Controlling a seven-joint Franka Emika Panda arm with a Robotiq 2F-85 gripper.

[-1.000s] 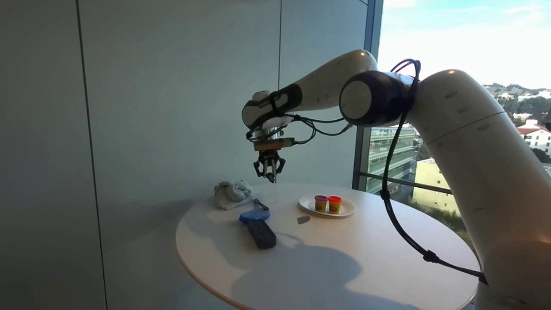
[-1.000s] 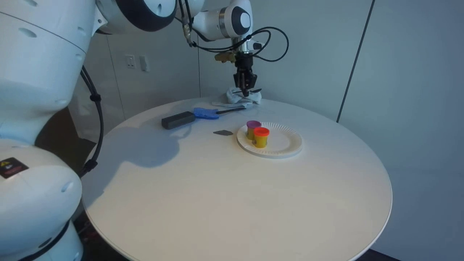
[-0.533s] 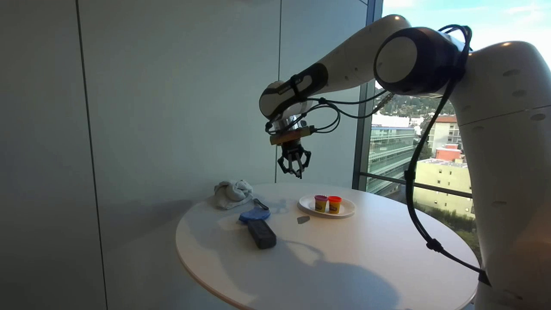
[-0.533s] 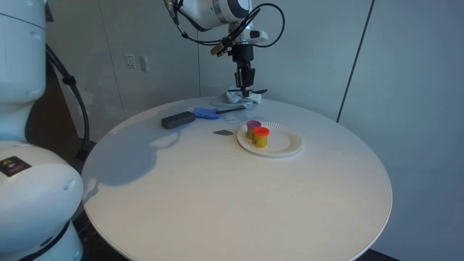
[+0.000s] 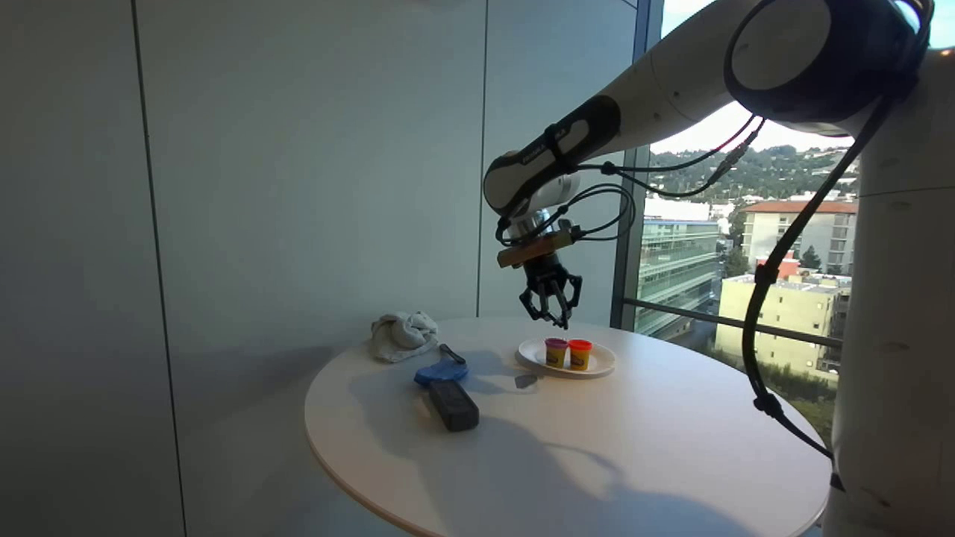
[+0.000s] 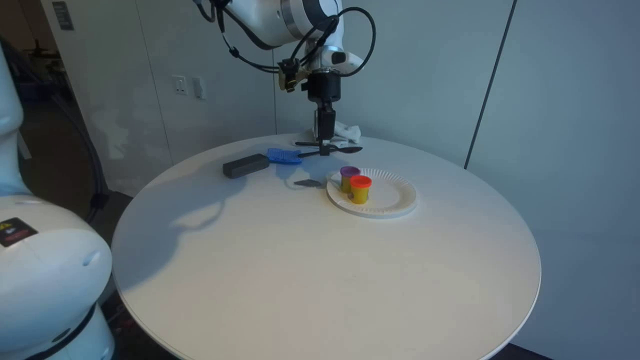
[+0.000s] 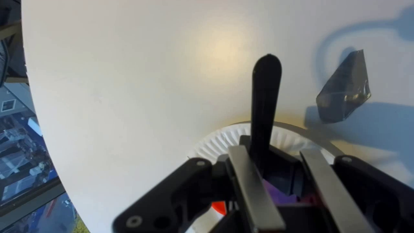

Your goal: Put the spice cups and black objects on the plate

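The black utensil [image 7: 266, 94] is up off the table [image 6: 325, 280], pinched between the jaws of the gripper [image 5: 558, 321]. In an exterior view, the plate [image 6: 395, 192] lies to the near right, bearing a purple-lidded cup [image 6: 346, 185] and red-lidded cup [image 6: 359, 194], both upright on its left part. Left of the plate is a dark scrap [image 6: 307, 183]; farther left, a block [image 6: 245, 166] beside a blue brush [image 6: 284, 156]. A cloth [image 6: 351, 132] lies far off.
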